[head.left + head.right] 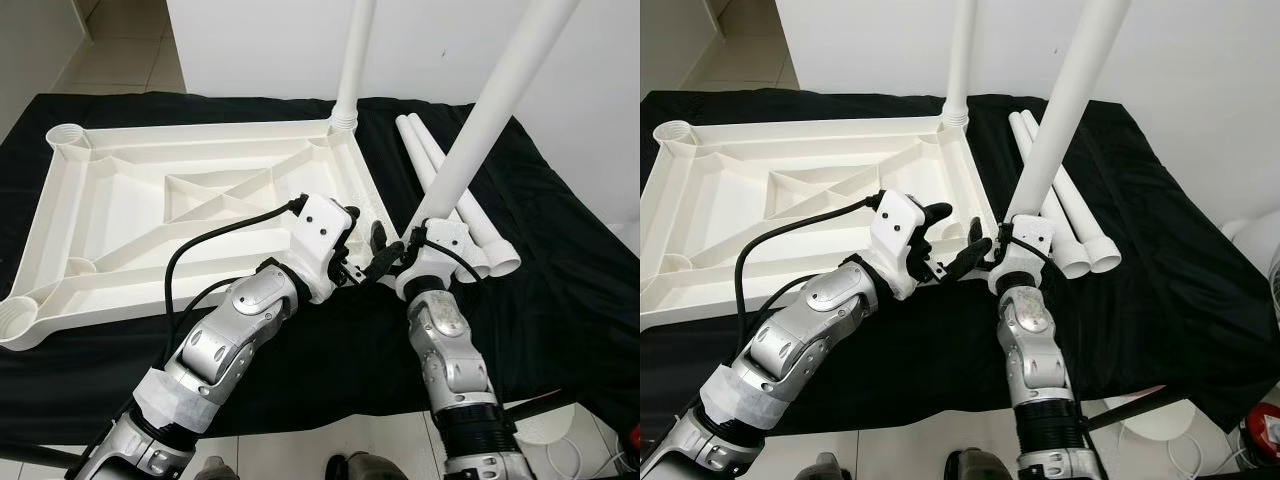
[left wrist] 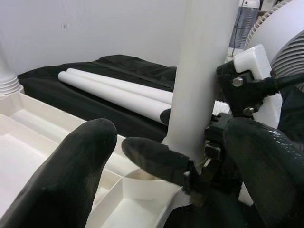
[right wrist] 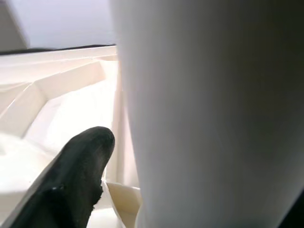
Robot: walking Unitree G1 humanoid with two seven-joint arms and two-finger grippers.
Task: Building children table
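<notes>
The white tabletop (image 1: 150,210) lies upside down on a black cloth (image 1: 560,300). One white leg (image 1: 355,60) stands upright in its far right corner socket. My right gripper (image 1: 405,252) is shut on a second white leg (image 1: 490,120), which leans to the right with its lower end at the near right corner of the tabletop. One right finger (image 3: 80,180) presses against that leg (image 3: 204,114). My left gripper (image 1: 370,252) is open just left of the leg's base, and its fingers (image 2: 71,175) both stand left of the leg (image 2: 199,80) without touching it.
Two loose white legs (image 1: 450,190) lie side by side on the cloth to the right of the tabletop. A white fan (image 2: 280,28) stands beyond the table's right side. A white wall backs the table, and tiled floor (image 1: 120,50) shows at the far left.
</notes>
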